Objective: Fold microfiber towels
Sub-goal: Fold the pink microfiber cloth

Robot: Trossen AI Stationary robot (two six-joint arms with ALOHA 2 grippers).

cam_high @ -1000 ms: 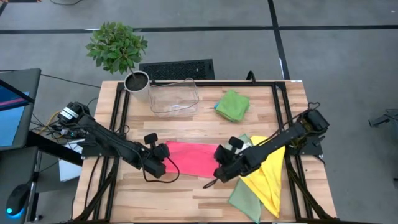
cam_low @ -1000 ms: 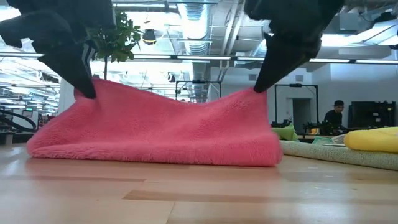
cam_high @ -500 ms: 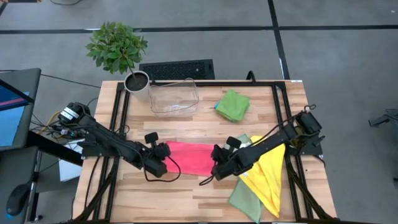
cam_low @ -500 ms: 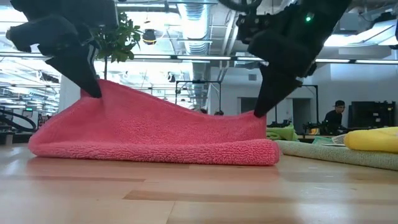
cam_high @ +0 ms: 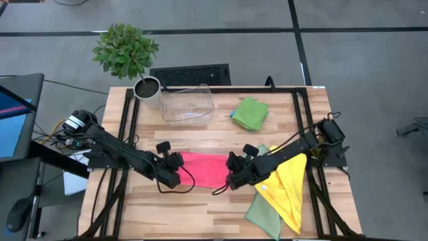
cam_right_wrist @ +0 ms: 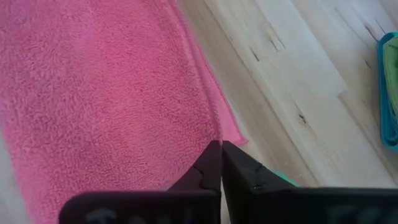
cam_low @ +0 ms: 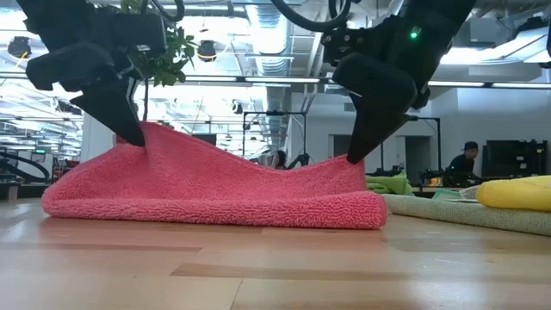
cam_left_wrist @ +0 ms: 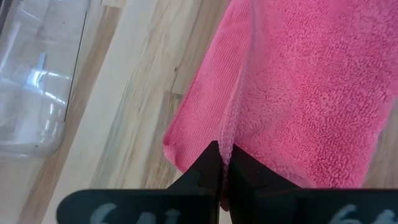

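Near the middle of the high view lies the pink towel [cam_high: 204, 170], folded on the wooden table [cam_high: 200, 214], with the left gripper [cam_high: 175, 170] at its left end and the right gripper [cam_high: 232, 175] at its right end; from above, neither grip can be read; the low view shows both pinching the towel's upper layer and lifting it into two peaks, the cloth sagging between them above a folded edge that rests on the wood; the left wrist view shows that arm's fingers [cam_left_wrist: 214, 171] pressed together on a hemmed edge of the pink cloth, and the right wrist view shows its fingers [cam_right_wrist: 214, 163] likewise closed on a hem; the high view shows the yellow towel [cam_high: 286, 187] and sage towel [cam_high: 262, 215] at lower right, the bright green towel [cam_high: 250, 112] at upper right, the clear bin [cam_high: 187, 104] and a potted plant [cam_high: 127, 53] at upper left; a person [cam_low: 463, 164] shows far right in the low view.
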